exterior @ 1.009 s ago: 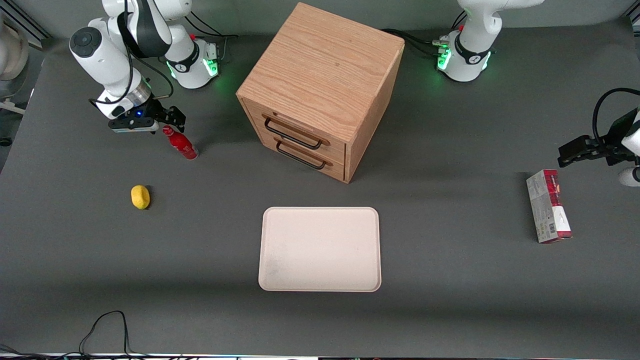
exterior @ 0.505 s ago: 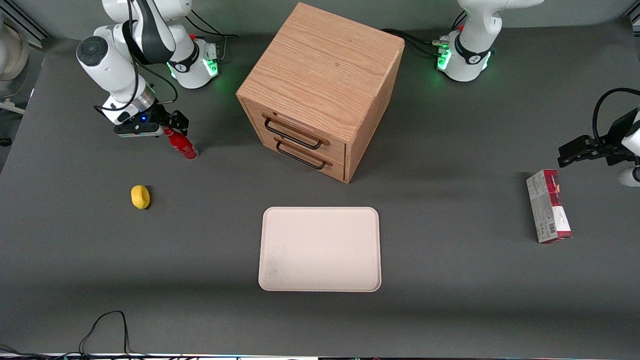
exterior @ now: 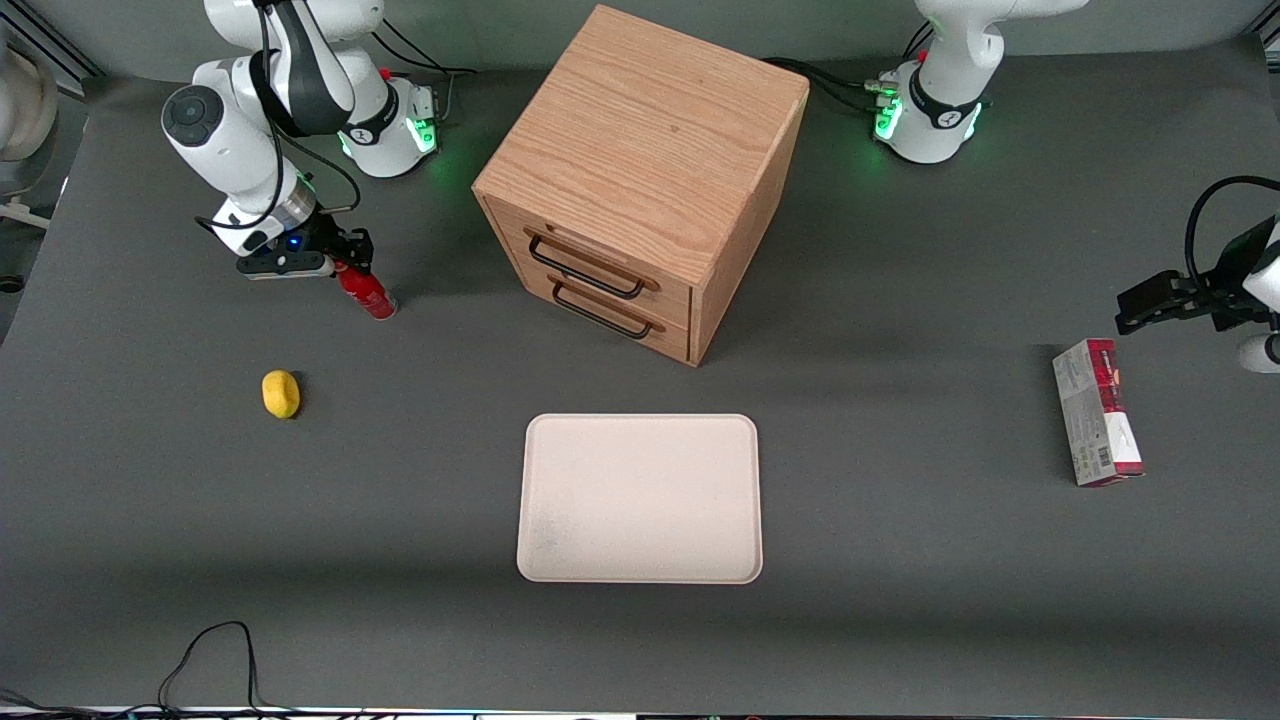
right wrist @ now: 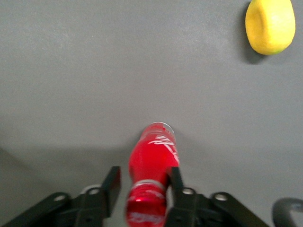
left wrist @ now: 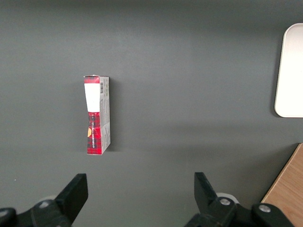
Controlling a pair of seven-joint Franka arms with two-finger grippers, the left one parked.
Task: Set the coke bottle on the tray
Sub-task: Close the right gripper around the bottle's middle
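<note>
The coke bottle, slim and all red, stands on the dark table near the working arm's base. My right gripper is down over its top. In the right wrist view the gripper is open and the bottle stands between the two fingers. One finger is close against the neck and the other is a small gap away. The cream-beige tray lies flat, nearer to the front camera and in front of the wooden cabinet. Its edge also shows in the left wrist view.
A yellow lemon lies nearer the front camera than the bottle; it shows in the right wrist view too. A wooden two-drawer cabinet stands mid-table. A red-and-grey carton lies toward the parked arm's end.
My right gripper has come down over the bottle's top. The bottle has stayed in place.
</note>
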